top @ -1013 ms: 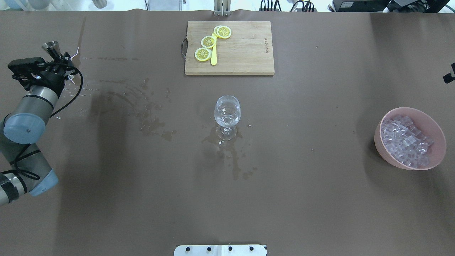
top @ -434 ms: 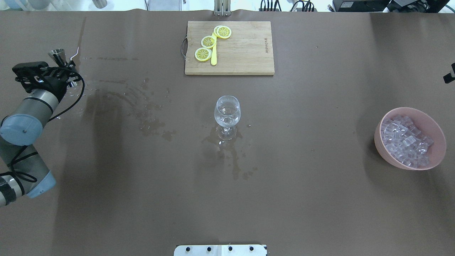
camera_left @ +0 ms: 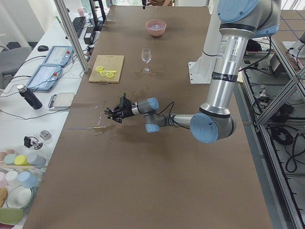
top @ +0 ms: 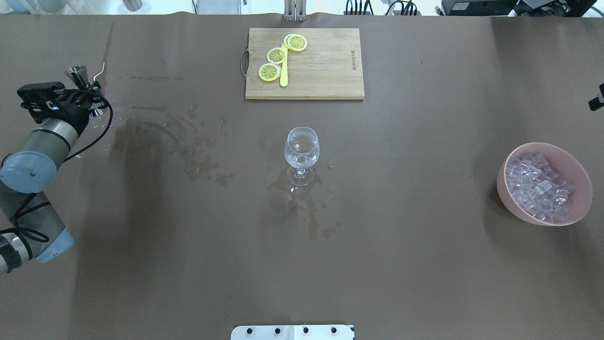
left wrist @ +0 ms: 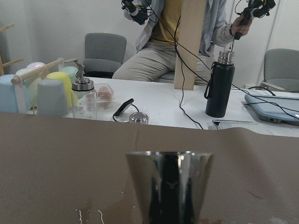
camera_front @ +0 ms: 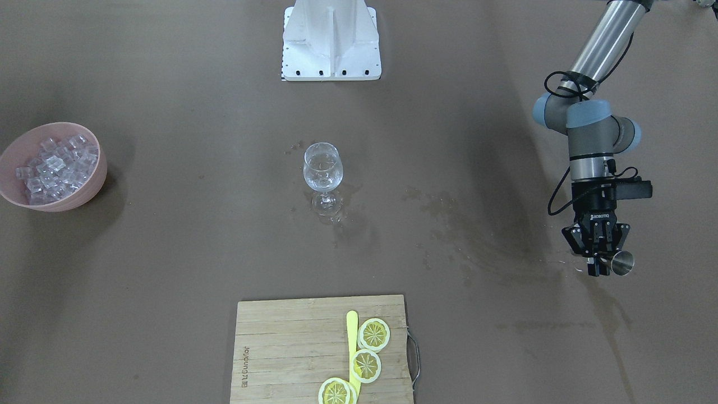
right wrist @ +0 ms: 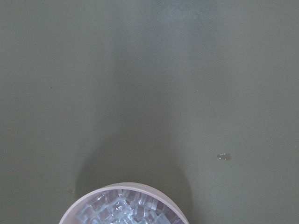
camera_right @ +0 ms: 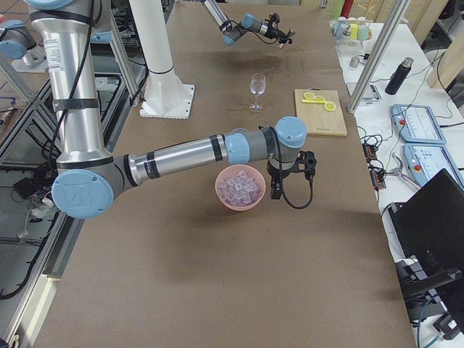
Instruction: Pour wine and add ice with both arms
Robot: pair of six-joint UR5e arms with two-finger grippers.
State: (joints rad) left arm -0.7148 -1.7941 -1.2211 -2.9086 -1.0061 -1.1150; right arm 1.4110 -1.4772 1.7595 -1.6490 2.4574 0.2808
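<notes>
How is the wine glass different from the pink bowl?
The wine glass is see-through; the pink bowl is solid pink. The glass is tall on a thin stem; the bowl is low and wide. The bowl holds lots of ice; the glass has no cubes in it. Both stand upright, open at the top, on the brown table.

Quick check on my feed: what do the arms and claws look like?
Left arm and right arm: silver-grey tubes, light blue joint caps, black cables looping alongside. Left claw: black, two-fingered, marked ROBOTIQ.
</notes>
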